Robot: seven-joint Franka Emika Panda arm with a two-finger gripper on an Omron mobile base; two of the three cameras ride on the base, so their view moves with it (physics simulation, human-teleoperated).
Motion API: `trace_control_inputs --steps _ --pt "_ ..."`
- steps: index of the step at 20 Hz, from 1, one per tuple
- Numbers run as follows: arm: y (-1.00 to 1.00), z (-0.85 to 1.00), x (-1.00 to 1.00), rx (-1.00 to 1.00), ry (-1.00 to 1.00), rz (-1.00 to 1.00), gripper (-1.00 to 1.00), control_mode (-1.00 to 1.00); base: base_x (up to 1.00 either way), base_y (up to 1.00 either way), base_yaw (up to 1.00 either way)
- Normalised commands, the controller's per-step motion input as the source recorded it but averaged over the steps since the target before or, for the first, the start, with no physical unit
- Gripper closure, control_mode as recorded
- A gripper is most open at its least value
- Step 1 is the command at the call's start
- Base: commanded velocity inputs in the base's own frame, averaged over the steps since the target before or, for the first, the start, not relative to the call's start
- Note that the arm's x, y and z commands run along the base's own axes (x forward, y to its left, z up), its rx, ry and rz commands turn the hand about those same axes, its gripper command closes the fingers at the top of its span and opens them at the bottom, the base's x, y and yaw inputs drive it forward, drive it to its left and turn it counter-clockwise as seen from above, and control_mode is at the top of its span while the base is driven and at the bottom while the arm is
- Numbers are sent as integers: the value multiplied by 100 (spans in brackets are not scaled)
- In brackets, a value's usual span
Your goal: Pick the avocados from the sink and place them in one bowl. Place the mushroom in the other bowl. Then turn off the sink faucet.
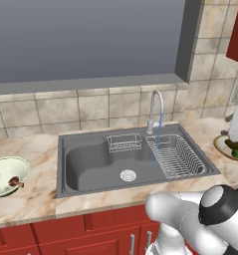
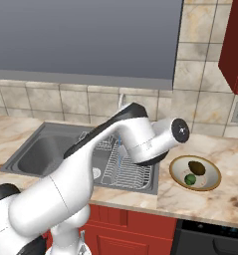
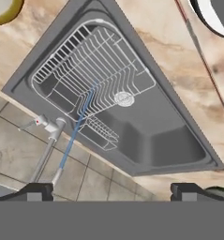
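The sink [image 1: 90,167] is a grey metal basin, and nothing lies loose in its bowl. A thin blue stream of water runs from the arched chrome sink faucet [image 1: 155,109] into it. Both avocados, one dark [image 2: 196,167] and one green [image 2: 190,179], lie in the shallow tan bowl [image 2: 212,180] on the counter right of the sink. The mushroom [image 1: 14,182] rests inside the pale green bowl [image 1: 1,169] on the left counter. My gripper [image 3: 111,191] hovers high at the front right of the sink, open, with nothing between its fingertips [image 3: 38,190]. The faucet [image 3: 48,140] and its side lever [image 3: 33,123] lie ahead of it.
A wire dish rack [image 1: 178,157] fills the sink's right half, and a small wire basket [image 1: 124,143] hangs at its back wall. Behind the sink rise a tiled wall and a window. Red cabinets run below the counter. My arm crosses over the sink in the right base view.
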Motion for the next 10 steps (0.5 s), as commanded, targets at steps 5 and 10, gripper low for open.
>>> trace_control_inputs --steps 5,10 --pt "31 0 1 1 -2 0 -100 -100 0 0 0" --pt "26 0 15 0 1 0 -100 -100 0 0 0"
